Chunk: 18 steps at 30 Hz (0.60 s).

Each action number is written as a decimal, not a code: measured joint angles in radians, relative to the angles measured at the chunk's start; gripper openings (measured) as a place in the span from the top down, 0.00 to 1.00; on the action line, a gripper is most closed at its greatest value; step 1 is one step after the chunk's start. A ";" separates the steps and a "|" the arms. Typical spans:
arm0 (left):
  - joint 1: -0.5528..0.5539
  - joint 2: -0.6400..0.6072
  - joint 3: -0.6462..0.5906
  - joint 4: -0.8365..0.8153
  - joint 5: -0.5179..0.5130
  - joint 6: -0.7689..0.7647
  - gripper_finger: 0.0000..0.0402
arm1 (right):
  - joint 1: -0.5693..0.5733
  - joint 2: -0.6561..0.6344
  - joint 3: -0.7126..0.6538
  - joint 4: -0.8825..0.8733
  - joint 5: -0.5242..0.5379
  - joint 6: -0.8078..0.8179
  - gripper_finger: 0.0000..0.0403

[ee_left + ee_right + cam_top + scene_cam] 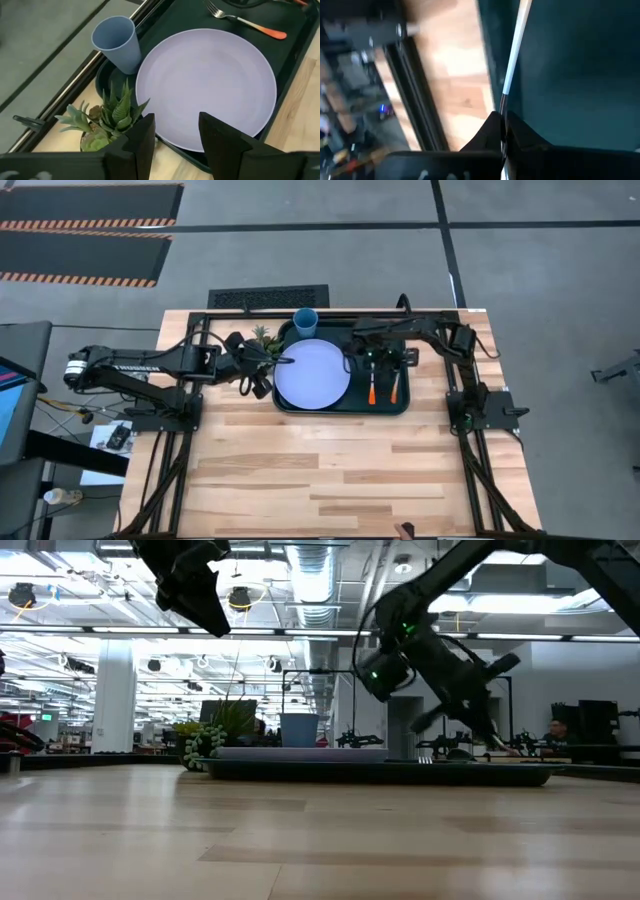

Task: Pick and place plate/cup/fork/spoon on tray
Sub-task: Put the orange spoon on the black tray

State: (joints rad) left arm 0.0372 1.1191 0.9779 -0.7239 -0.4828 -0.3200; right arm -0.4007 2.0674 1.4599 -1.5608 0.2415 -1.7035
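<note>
The dark tray (405, 406) lies at the table's far middle. The pale plate (312, 372) rests flat on its left half. The blue cup (305, 319) stands upright at its far left corner. The fork (371, 388) lies on the tray floor right of the plate, also in the left wrist view (245, 22). The spoon (394, 387) is right of the fork. My right gripper (393, 368) is shut on the spoon over the tray's right part. My left gripper (177, 145) is open and empty, above the tray's left rim beside the plate. My right gripper pinches the spoon's thin metal stem (503, 107) between its two fingers, and the handle (516, 47) runs straight on beyond the fingertips. The fingers slant down along the spoon. I cannot tell whether the spoon rests on the tray floor or is lifted.
A small green potted plant (262, 336) stands on the table at the tray's far left corner, close to my left gripper, and shows in the left wrist view (107, 117). The near half of the wooden table (320, 470) is bare wood. A black frame rail (330, 312) runs along the far edge.
</note>
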 joint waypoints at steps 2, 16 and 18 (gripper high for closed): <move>0.000 0.000 0.000 0.000 0.000 0.002 0.65 | 0.006 0.000 -0.025 0.014 0.064 -0.022 0.98; 0.000 0.000 0.000 0.000 -0.005 0.002 0.65 | 0.040 0.000 -0.027 0.113 0.080 -0.073 0.98; 0.000 0.000 0.000 0.000 -0.006 0.002 0.65 | 0.040 0.000 -0.027 0.120 0.052 -0.085 0.98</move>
State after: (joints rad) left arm 0.0372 1.1191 0.9779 -0.7235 -0.4885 -0.3176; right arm -0.3603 2.0670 1.4326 -1.4405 0.2934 -1.7880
